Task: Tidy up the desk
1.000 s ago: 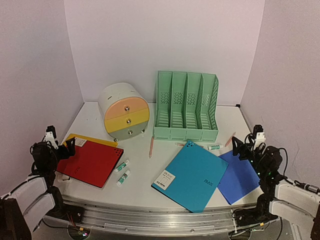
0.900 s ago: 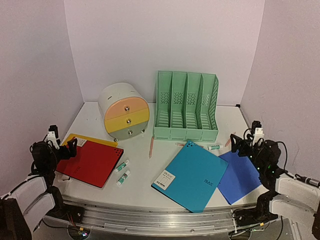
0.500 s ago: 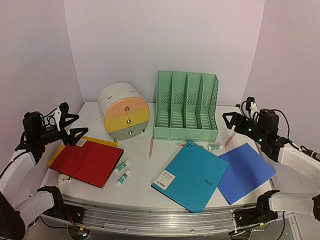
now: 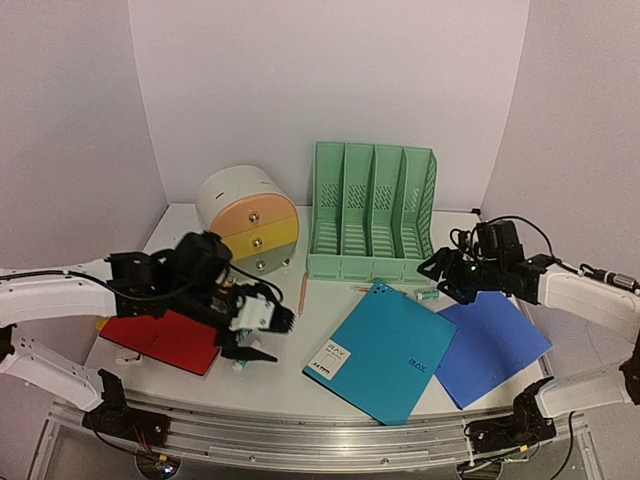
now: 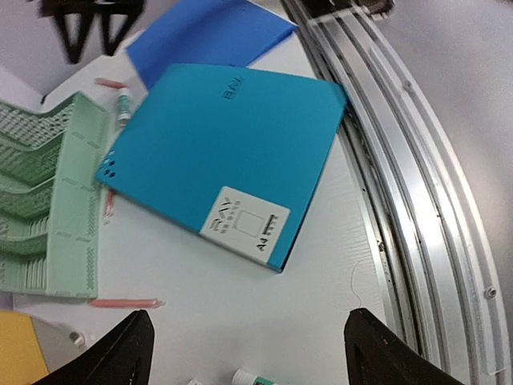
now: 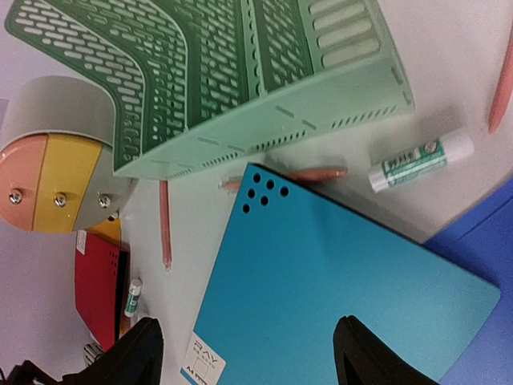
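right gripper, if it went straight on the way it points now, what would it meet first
Most likely the teal folder: the right gripper frames it in its wrist view, though depth is unclear.

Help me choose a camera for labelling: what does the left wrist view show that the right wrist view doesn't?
Only the left wrist view shows the metal rail. Only the right wrist view shows the drawer unit and the red folder. Both show the desk, the teal folder, the rack, part of the blue folder and a glue stick lying near the rack.
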{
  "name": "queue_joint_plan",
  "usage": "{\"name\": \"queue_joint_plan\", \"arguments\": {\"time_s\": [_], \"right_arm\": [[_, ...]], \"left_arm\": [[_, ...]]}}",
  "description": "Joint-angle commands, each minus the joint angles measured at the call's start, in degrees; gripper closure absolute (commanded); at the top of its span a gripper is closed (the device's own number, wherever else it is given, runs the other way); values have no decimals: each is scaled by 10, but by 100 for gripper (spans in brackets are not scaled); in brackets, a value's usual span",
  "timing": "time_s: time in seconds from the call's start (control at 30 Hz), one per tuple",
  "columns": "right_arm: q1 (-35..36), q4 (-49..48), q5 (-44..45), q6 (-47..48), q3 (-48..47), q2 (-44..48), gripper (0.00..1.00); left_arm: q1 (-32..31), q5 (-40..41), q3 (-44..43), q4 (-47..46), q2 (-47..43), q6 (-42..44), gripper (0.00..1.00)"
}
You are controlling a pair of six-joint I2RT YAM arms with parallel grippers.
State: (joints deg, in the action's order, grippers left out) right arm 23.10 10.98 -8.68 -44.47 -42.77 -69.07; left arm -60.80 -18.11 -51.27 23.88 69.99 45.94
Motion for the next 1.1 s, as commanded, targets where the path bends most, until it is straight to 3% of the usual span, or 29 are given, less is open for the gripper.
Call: {"name": "queue_joint_plan", "arguments": {"time_s": [0.0, 0.1, 0.13, 0.23, 0.43, 0.57, 0.77, 0.87, 1.07], "right_arm": [[52, 75, 62, -89, -9, -7, 26], [78, 74, 84, -113, -3, -5, 26], [85, 74, 89, -115, -2, -3, 26], [100, 69, 109, -121, 10, 7, 26], [104, 58, 122, -124, 43, 48, 26], [106, 57, 134, -133, 65, 93, 26], [106, 57, 153, -138, 89, 144, 26], [106, 57, 147, -128, 88, 138, 26], [106, 56, 135, -102, 68, 106, 26]], "left_arm": [[-92, 202, 130, -250, 37, 175, 20], [-117, 203, 252, -522, 50, 300, 17], [-121, 201, 253, -548, 64, 306, 18], [-126, 212, 231, -564, 113, 284, 27], [-126, 189, 258, -641, 191, 309, 36], [-123, 193, 237, -651, 244, 327, 49], [-123, 202, 212, -659, 298, 340, 53], [-123, 200, 207, -662, 306, 339, 58], [-122, 206, 201, -673, 340, 352, 58]]}}
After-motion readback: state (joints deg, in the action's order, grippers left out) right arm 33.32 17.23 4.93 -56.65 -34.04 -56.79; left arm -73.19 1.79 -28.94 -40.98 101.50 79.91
